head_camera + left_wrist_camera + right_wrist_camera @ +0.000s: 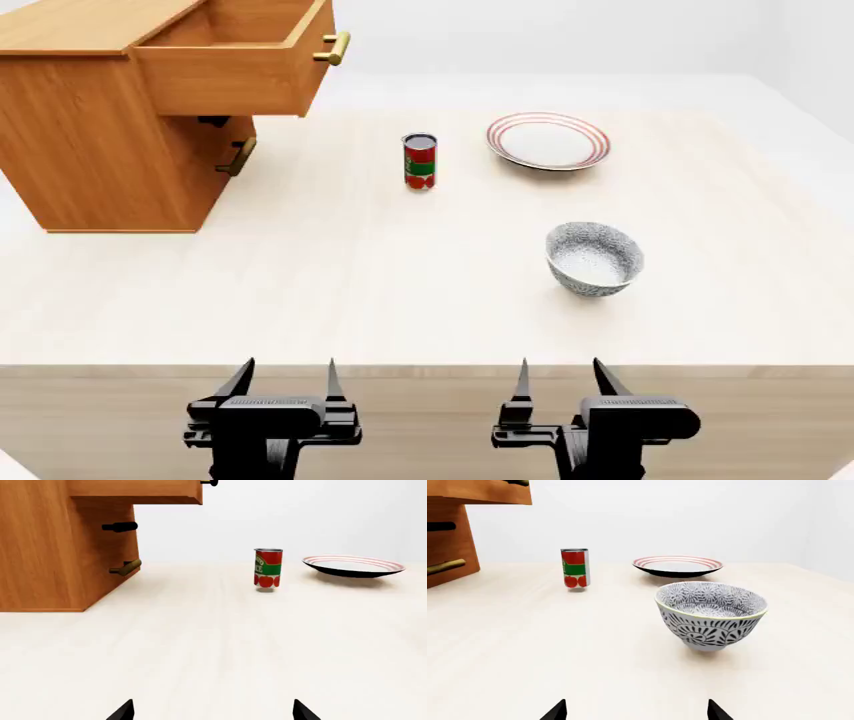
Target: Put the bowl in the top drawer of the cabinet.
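Bowl (594, 258) seen upright on desk (400, 290), straight ahead of right pincer (559, 379), nearer than left pincer (283, 377); both spread, empty; top drawer (240, 55) pulled open, far left of it

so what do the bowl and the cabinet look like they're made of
The bowl looks like glazed ceramic: white with a dense dark blue-grey pattern and a smooth, thin rim. The cabinet looks like orange-brown wood with visible grain, and its drawer handles look like brass. Being a render, these are only appearances.

Glossy bowl (594, 258), wooden cabinet (100, 140) (brass handles)
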### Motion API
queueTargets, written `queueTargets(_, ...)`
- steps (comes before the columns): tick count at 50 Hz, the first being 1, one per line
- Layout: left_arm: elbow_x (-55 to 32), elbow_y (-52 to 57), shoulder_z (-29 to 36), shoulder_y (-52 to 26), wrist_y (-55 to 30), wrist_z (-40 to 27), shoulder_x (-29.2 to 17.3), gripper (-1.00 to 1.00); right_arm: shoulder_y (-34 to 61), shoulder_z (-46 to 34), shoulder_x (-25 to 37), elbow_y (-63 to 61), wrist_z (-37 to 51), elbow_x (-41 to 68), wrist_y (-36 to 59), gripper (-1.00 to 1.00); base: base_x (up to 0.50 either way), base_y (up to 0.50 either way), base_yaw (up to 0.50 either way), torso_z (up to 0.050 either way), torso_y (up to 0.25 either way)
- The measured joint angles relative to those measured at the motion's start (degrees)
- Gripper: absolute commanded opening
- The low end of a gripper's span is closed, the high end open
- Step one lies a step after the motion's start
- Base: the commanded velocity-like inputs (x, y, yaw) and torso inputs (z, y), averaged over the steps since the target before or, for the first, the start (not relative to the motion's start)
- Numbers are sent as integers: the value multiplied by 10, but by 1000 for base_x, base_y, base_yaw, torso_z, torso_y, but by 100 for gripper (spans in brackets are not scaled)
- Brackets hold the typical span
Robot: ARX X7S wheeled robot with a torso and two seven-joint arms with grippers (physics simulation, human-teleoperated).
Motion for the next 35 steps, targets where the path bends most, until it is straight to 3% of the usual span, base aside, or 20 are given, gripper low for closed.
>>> queueTargets(11, -13, -6, 16, -6, -2, -11, -12, 100, 0, -16, 13, 0, 17, 8, -2, 100, 0, 80, 0, 0, 0)
queueTargets(35, -37, -15, 46, -18, -6, -34, -38, 100, 9, -52, 35, 3, 54, 25, 0, 100, 0, 499, 0, 0, 0)
